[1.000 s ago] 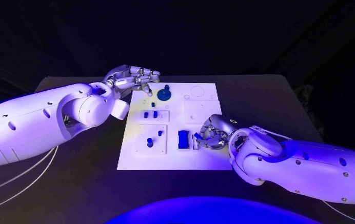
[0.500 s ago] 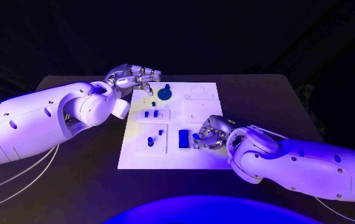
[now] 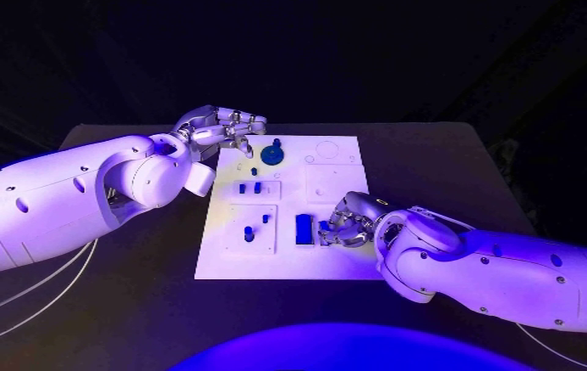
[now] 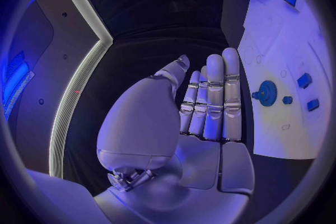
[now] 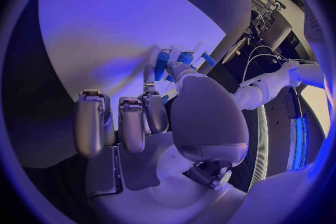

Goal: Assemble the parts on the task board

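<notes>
Your right hand [image 3: 346,222] is curling its fingers beside a blue part [image 3: 304,229] on the board [image 3: 287,265]; whether it grips anything, you cannot tell. Your left hand [image 3: 220,132] is hovering open-fingered, empty, at the board's far corner.

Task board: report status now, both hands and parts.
Left robot hand open, hovering at task board far corner. Right robot hand curled beside blue rectangular part; grip unconfirmed. Blue gear unobstructed.
</notes>
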